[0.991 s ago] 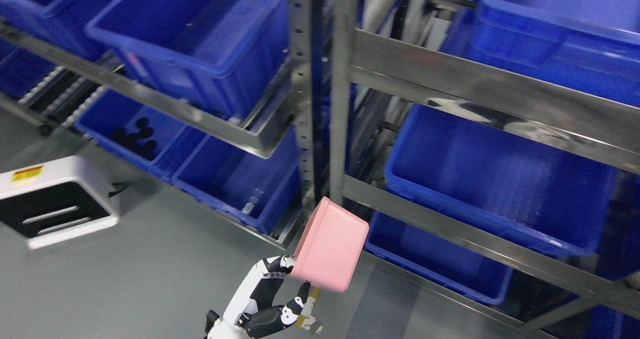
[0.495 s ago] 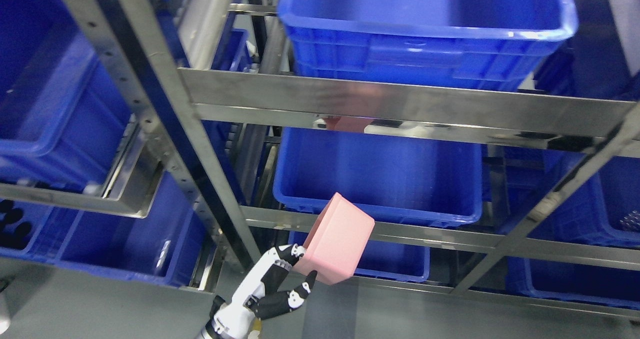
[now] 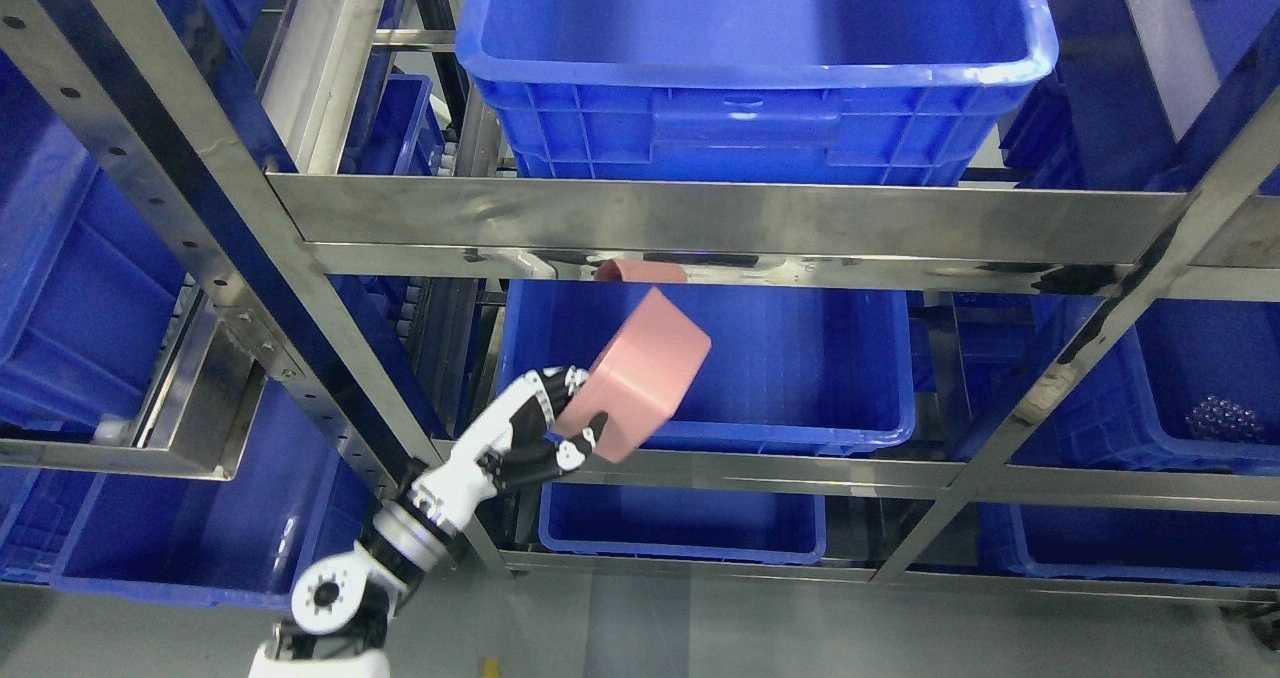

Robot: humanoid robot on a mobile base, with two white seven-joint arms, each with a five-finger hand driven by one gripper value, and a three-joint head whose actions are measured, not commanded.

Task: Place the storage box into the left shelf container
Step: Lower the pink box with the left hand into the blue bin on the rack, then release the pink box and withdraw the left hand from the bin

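Low in the frame, left of centre, the left hand (image 3: 545,438) grasps the pink box (image 3: 640,376) by its lower end, white-and-black fingers (image 3: 585,438) wrapped around it. Tilted up and to the right, the box hangs in front of the near left corner of the middle blue bin (image 3: 800,378), just above the steel rail (image 3: 760,470). Another bin (image 3: 750,68) sits on the shelf above, and one (image 3: 680,523) lies below.
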